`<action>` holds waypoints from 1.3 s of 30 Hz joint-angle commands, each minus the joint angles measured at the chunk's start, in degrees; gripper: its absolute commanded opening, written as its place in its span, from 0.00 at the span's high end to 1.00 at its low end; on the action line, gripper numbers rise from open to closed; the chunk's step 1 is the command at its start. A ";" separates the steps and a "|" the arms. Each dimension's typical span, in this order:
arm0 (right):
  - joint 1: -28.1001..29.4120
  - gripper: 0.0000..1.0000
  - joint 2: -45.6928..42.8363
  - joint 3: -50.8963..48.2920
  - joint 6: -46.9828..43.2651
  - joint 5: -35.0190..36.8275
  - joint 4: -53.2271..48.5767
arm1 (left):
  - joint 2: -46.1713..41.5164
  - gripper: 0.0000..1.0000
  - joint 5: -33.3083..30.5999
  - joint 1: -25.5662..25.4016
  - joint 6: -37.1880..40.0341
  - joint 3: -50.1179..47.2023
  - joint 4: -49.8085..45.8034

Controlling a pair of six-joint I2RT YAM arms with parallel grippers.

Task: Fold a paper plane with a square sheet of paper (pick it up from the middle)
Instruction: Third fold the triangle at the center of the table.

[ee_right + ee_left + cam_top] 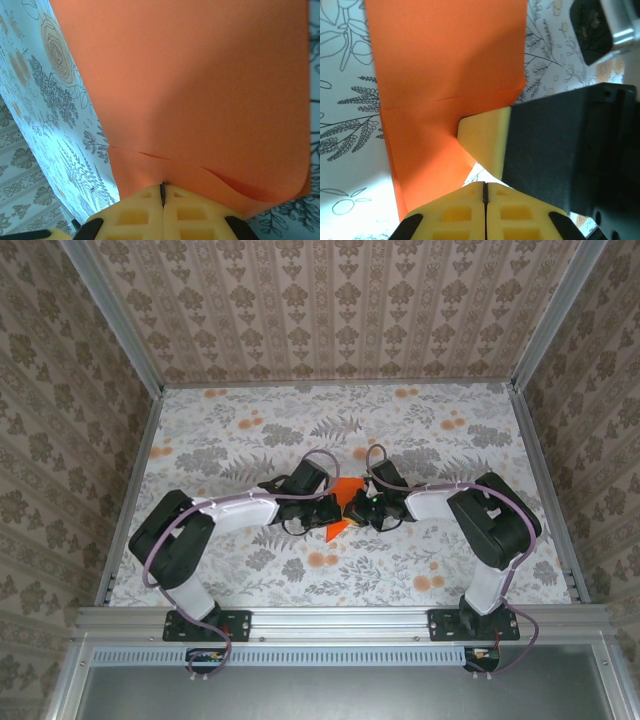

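**Sheet of paper** (344, 502): one item, thin, plain bright orange, unmarked.
- State: partly folded. A straight crease runs across it, and one layer overlaps another with its loose edge slightly curled.
- Pose: from above, a small angular shape with one corner pointing toward the near edge of the table (250, 430).
- Position: about the table's centre, midway between its left and right edges.
- Hold: one edge is pinched in the right gripper (162, 190).

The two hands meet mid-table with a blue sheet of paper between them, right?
Not blue: the sheet of paper is bright orange, clear in the top external view. The left hand and right hand do meet there with it between them.
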 commanded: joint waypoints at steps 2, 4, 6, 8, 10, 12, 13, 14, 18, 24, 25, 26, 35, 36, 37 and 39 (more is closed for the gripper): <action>0.04 1.00 2.50 -1.84 1.21 5.15 -4.61 | 2.54 0.95 2.27 -0.50 -2.85 -0.87 2.38; 0.00 1.00 2.71 -1.83 1.22 5.05 -4.49 | 3.14 0.96 2.55 -0.67 -3.20 -1.24 2.65; -0.01 1.00 2.99 -1.85 1.31 5.07 -4.60 | 3.56 0.96 2.73 -0.90 -3.45 -1.56 2.88; -0.01 1.00 3.19 -1.85 1.30 4.92 -4.55 | 3.83 0.96 2.69 -0.95 -3.74 -2.13 2.97; 0.00 1.00 3.30 -1.85 1.25 4.98 -4.66 | 4.01 0.96 2.64 -1.05 -3.95 -2.79 3.19; -0.07 1.00 3.29 -1.83 1.21 4.93 -4.86 | 4.10 0.96 2.80 -1.11 -4.26 -3.67 3.47; -0.09 1.00 3.22 -1.84 1.19 4.99 -4.96 | 4.10 0.96 2.82 -1.13 -4.35 -3.97 3.62; -0.14 1.00 3.21 -1.91 1.16 4.98 -4.94 | 4.04 0.96 2.82 -1.16 -4.51 -4.42 3.83; -0.18 1.00 3.36 -1.98 1.14 5.19 -5.22 | 3.63 0.97 2.47 -1.17 -4.71 -5.33 4.02; -0.22 1.00 3.47 -1.74 1.00 5.32 -5.72 | 2.90 0.97 1.29 -1.16 -4.25 -6.12 2.47; -0.27 1.00 3.52 -1.77 0.90 5.39 -5.87 | 2.65 0.97 1.08 -1.12 -4.20 -6.30 2.14; -0.27 1.00 3.55 -1.75 0.89 5.49 -6.04 | 2.30 0.97 0.98 -1.08 -4.09 -6.54 1.88; -0.71 1.00 4.11 -1.33 0.53 5.84 -7.32 | -0.75 0.97 2.81 -1.18 -3.83 -9.89 0.62; -0.71 1.00 4.18 -1.35 0.51 5.90 -7.33 | -1.16 0.97 2.99 -1.19 -3.83 -10.36 0.46; -0.71 1.00 4.21 -1.22 0.49 5.86 -7.38 | -1.54 0.97 3.26 -1.16 -3.80 -10.75 0.29; -0.71 1.00 4.25 -1.24 0.48 5.86 -7.42 | -2.36 0.97 3.35 -1.27 -3.51 -11.07 -0.43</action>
